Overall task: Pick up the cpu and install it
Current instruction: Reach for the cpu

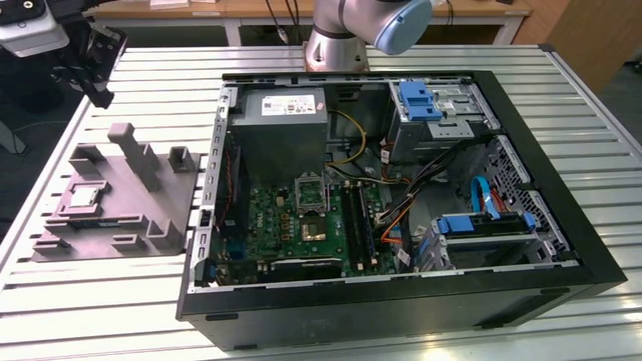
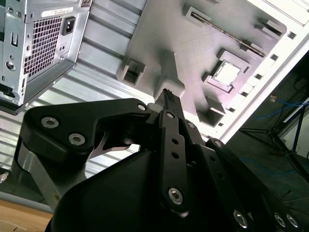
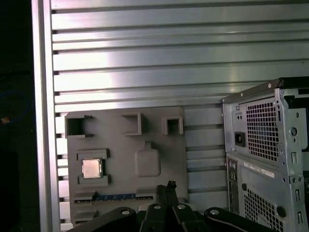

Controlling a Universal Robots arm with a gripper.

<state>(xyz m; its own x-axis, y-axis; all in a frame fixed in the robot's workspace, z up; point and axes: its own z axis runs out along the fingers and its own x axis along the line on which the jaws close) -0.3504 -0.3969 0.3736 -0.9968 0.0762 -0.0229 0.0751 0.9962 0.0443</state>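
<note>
The cpu [image 1: 83, 198] is a small silvery square lying flat in a recess of the grey holder block [image 1: 120, 218] on the table, at the exterior view's left of the open computer case [image 1: 401, 301]. Both wrist views show the cpu [image 2: 227, 72] [image 3: 91, 168] in its recess. My gripper [image 1: 102, 96] hangs high above the table beyond the holder's far end, well apart from the cpu. Its black fingertips [image 2: 167, 96] [image 3: 169, 186] are pressed together with nothing between them. The dark framed socket [image 1: 311, 194] sits on the green motherboard inside the case.
The grey holder has upright posts [image 1: 135, 154] and several pockets. Inside the case are a grey power supply [image 1: 281, 128], drive bays with blue clips [image 1: 422, 101], loose cables [image 1: 422, 188] and a blue-handled drive cage [image 1: 482, 226]. The arm's base [image 1: 341, 45] stands behind the case.
</note>
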